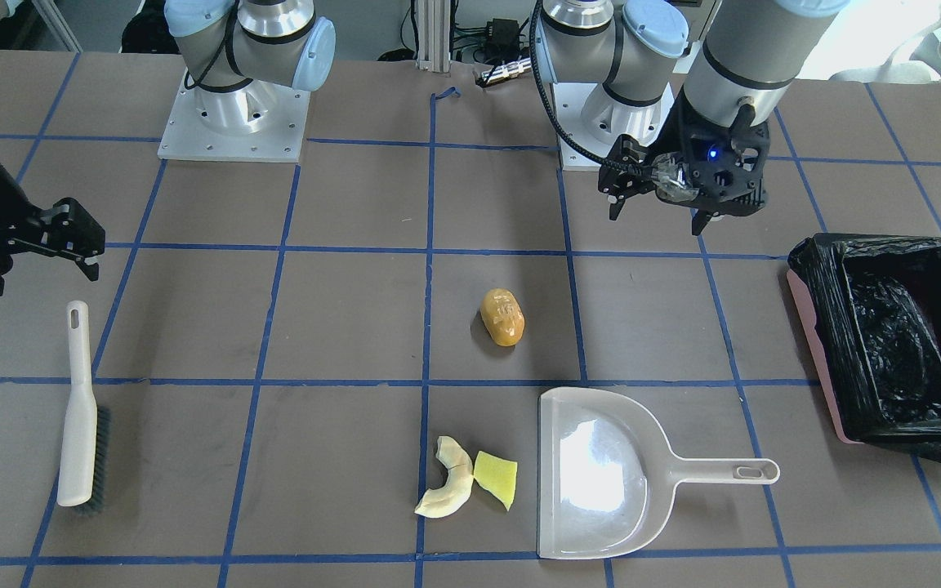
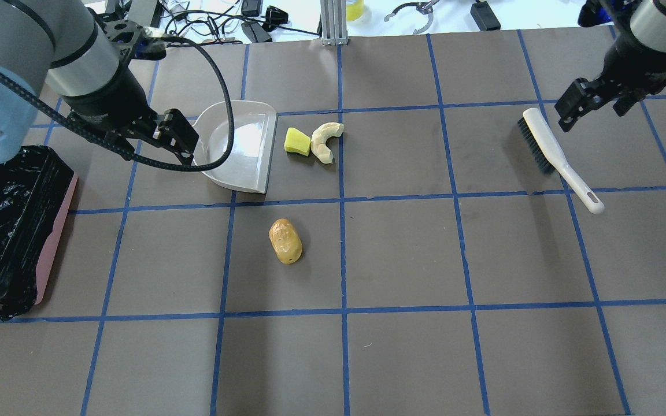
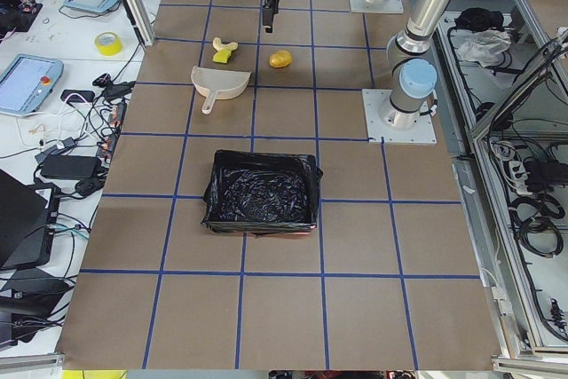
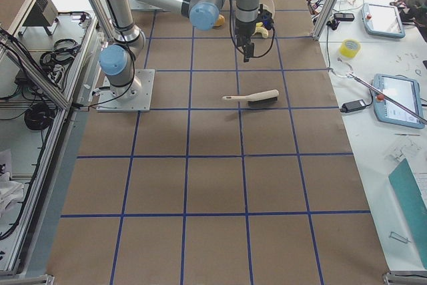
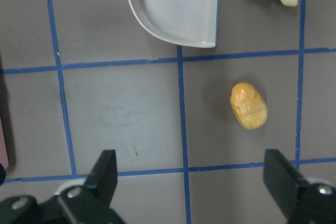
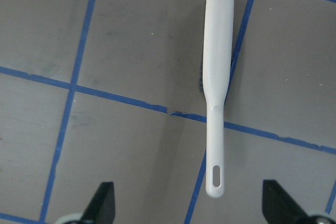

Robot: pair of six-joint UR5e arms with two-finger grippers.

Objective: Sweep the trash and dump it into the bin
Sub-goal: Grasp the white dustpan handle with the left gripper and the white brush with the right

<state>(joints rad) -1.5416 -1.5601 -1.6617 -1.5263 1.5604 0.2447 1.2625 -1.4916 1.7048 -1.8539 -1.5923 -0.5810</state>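
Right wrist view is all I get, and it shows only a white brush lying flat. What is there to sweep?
Observer: Three scraps: an orange-brown lump, a cream peel and a yellow wedge.
Visitor: Is there a dustpan?
Observer: Yes, an empty beige dustpan, its open edge facing the wedge.
Visitor: Where does it all go?
Observer: A pink bin lined in black sits on the robot's far left.
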